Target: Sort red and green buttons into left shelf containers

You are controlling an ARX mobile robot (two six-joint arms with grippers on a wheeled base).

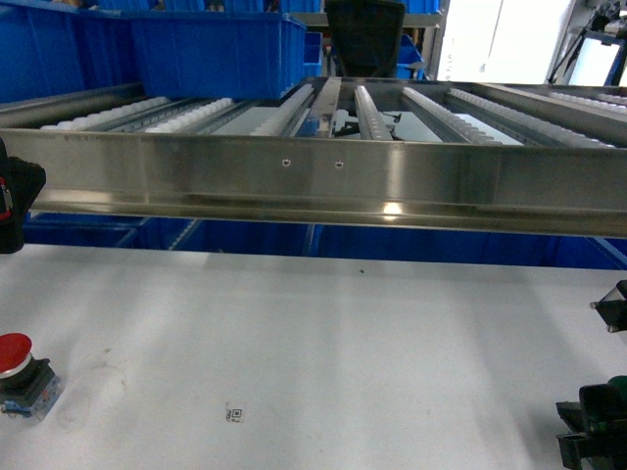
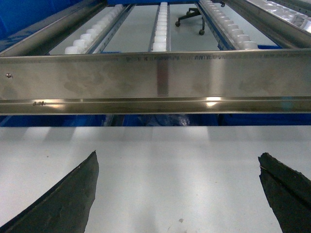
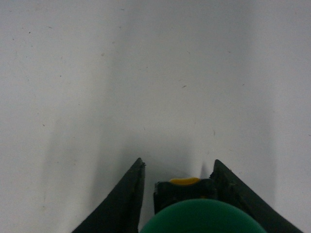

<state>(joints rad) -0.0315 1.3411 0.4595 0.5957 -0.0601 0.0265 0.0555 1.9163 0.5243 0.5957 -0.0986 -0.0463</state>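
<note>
- Right gripper (image 3: pixel 177 194): fingers close on either side of green button (image 3: pixel 201 216), seemingly gripping it, low over white table (image 3: pixel 146 73).
- Risk: hold sits on the body; it could twist loose when lifted.
- Left gripper (image 2: pixel 177 194): spread wide, empty, facing steel shelf rail (image 2: pixel 155 82).
- Red button (image 1: pixel 22 364) on table below-left of it; blue bins (image 1: pixel 211 49) beyond.

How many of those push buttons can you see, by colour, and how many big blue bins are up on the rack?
Red button: 1, on the white table at the left edge.
Green button: 1, between the right gripper fingers.
Blue bins: at least 2 on the roller shelf, upper left; edges are cropped.
Total: 4 things.
</note>
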